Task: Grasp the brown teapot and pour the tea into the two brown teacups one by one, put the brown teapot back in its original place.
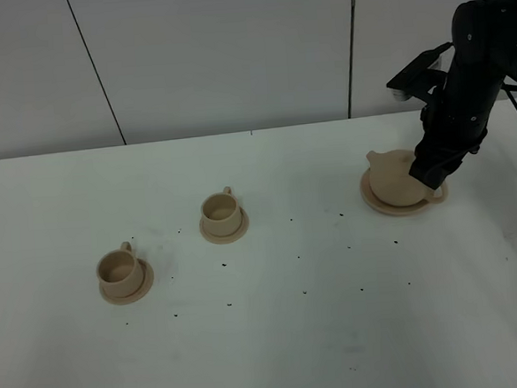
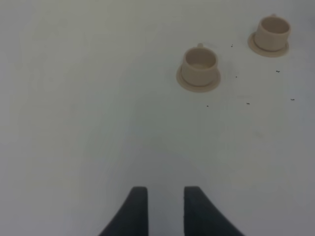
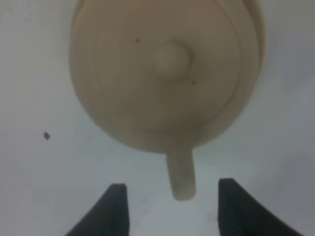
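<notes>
White table (image 1: 278, 352), large saucer (image 1: 376, 205), cup saucers (image 1: 238, 230), specks (image 1: 224, 266)

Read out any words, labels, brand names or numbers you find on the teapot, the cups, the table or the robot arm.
No text can be read in any view.
Teapot, the plate under it and both cups: plain tan clay, no marks.
Table: only tiny dark specks, not letters.
Black arm: no label shows.

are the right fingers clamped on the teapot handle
No, the right fingers stand wide apart on either side of the brown teapot, with bare table showing between each of them and its handle.
</notes>
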`<control>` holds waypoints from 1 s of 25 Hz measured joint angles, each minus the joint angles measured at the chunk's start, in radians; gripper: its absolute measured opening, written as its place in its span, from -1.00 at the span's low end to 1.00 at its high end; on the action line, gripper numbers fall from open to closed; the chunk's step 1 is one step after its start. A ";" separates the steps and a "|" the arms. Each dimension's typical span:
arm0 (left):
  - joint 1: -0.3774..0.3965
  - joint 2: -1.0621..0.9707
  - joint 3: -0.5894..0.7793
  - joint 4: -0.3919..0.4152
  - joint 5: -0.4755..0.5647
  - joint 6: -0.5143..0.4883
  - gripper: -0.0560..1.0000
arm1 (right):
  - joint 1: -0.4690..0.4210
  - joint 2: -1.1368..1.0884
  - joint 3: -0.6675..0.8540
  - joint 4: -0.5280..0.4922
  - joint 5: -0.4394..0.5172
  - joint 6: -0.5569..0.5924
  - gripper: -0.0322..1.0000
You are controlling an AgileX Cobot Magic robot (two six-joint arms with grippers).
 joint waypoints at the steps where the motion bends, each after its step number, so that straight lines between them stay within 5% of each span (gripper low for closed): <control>1: 0.000 0.000 0.000 0.000 0.000 0.000 -0.42 | 0.000 0.000 0.000 0.000 0.000 -0.007 -0.16; 25: 0.000 0.000 0.000 0.000 0.000 0.000 -0.42 | 0.000 0.036 0.000 -0.001 -0.023 -0.027 -0.18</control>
